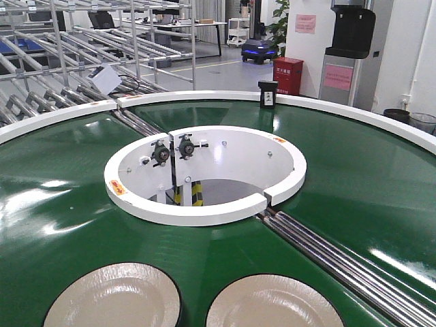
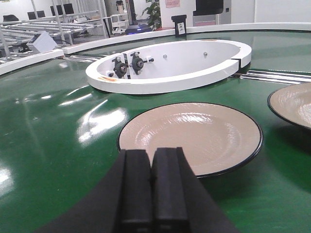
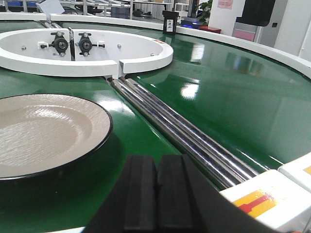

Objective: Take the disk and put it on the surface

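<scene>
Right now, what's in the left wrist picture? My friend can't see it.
The left gripper, shut and empty, points at a beige black-rimmed plate on the green conveyor belt. A second plate peeks in at right; a white ring stands behind.

Bare belt (image 3: 133,135) btwn plate (image 3: 43,133), rollers (image 3: 187,136)

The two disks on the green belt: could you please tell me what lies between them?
Only bare green belt separates left disk from right disk, in the front view.
</scene>
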{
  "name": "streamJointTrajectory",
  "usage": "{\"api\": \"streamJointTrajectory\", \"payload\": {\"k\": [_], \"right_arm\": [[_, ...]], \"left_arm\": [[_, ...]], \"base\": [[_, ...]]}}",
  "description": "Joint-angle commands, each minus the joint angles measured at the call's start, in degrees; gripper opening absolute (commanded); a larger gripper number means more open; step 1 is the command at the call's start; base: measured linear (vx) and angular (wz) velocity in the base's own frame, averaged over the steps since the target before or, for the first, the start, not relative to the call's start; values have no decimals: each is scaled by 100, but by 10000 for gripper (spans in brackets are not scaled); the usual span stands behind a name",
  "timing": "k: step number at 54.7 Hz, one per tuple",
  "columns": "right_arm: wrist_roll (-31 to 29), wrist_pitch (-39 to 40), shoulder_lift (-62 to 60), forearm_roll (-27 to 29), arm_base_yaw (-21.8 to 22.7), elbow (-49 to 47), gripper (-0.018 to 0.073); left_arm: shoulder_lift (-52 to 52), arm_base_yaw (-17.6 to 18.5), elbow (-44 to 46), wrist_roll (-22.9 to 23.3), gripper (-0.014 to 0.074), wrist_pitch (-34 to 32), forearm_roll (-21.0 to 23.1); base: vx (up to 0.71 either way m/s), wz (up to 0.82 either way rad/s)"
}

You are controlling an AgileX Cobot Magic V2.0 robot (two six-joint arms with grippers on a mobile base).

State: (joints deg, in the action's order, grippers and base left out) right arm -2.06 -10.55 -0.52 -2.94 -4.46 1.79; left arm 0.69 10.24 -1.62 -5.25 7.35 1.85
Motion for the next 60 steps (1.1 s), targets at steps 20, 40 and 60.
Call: {"api": "streamJointTrajectory", "payload": {"k": [20, 40, 60], "right_arm": [[4, 470, -77, -61, 6, -29, -9], [4, 774, -77, -61, 6, -29, -9], [113, 1625, 28, 331, 6, -1699, -9]], "left_arm": [[89, 44, -138, 22, -8, -459, 2], [89, 44, -127, 22, -8, -1137, 2], [-88, 44, 1769, -53, -8, -1936, 2]], "base": [[0, 0], [0, 0], [0, 0]]}}
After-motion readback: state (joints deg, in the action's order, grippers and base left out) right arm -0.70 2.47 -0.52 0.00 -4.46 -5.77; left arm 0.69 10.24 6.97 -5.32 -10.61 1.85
